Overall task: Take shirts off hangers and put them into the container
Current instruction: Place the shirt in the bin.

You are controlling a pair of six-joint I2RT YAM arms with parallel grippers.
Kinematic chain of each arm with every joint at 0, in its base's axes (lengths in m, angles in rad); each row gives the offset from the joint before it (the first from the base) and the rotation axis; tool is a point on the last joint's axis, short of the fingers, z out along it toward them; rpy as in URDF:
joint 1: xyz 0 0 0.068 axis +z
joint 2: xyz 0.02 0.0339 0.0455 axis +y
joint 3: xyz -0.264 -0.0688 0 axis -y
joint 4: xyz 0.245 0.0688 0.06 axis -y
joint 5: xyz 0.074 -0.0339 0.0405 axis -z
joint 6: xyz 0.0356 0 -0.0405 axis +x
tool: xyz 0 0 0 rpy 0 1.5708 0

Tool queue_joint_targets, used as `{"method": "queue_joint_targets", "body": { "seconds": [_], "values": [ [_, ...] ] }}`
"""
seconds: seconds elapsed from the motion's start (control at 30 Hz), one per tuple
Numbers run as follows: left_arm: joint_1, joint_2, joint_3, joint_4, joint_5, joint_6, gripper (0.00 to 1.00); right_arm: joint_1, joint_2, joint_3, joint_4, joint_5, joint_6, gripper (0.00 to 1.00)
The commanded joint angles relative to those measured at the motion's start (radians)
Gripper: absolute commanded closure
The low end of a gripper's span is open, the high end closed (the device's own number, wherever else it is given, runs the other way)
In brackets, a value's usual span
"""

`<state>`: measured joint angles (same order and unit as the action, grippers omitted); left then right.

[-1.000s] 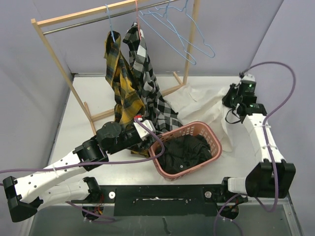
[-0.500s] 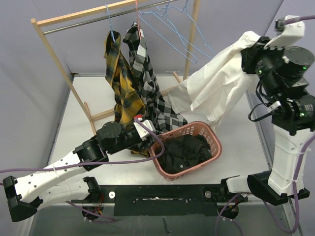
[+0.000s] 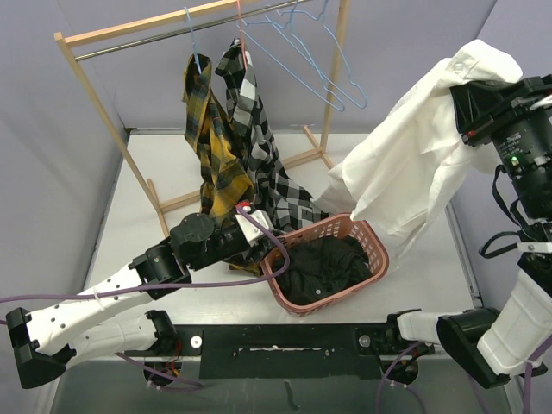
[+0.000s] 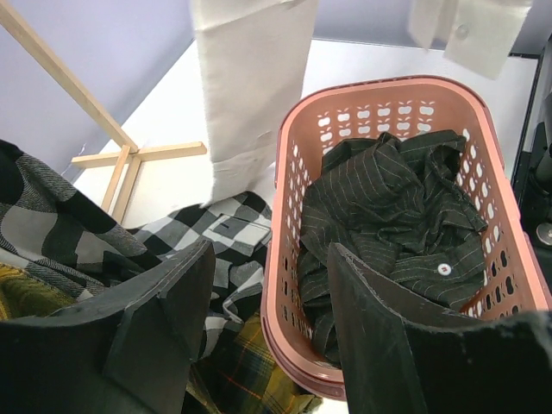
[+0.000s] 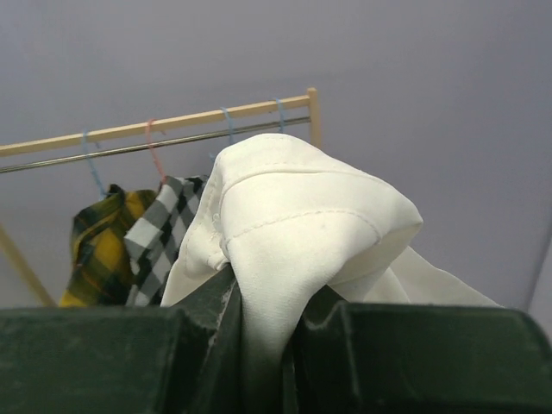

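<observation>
White shirt (image 3: 405, 164), bunched, hanging in folds

Mid-table basket (image 4: 289, 155), one shirt (image 3: 326, 263) inside, rack (image 4: 67, 76) behind with two hanging shirts (image 3: 207, 147), fourth shirt (image 3: 414, 164) aloft right

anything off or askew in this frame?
Yes. The plaid shirt and check shirt hang bunched, tails heaped on the table beside the basket. The two empty blue hangers hang tilted and crossed on the rail. Nothing looks spilled or damaged.

Bright, even light w/ soft shadows, sharp.
</observation>
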<state>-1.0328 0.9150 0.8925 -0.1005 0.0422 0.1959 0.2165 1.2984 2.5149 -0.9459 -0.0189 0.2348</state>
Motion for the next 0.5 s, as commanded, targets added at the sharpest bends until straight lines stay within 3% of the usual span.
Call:
{"method": "queue_joint_targets", "body": {
  "seconds": [0.0, 0.13, 0.2, 0.33, 0.47],
  "values": [
    [-0.003, -0.007, 0.011, 0.071, 0.001, 0.002, 0.47, -0.021, -0.052, -0.06, 0.131, -0.296, 0.127, 1.0],
    [-0.003, -0.028, 0.007, 0.074, -0.009, 0.011, 0.46, -0.092, -0.069, -0.311, 0.109, -0.538, 0.169, 1.0],
    [-0.003, -0.049, 0.001, 0.082, -0.022, 0.018, 0.44, -0.091, -0.096, -0.482, 0.11, -0.574, 0.158, 1.0],
    [0.002, -0.092, -0.021, 0.11, -0.042, 0.027, 0.42, -0.017, -0.155, -0.745, 0.112, -0.509, 0.102, 1.0],
    [0.006, -0.084, -0.019, 0.107, -0.036, 0.022, 0.41, 0.178, -0.168, -0.898, 0.06, -0.322, 0.042, 1.0]
  ]
}}
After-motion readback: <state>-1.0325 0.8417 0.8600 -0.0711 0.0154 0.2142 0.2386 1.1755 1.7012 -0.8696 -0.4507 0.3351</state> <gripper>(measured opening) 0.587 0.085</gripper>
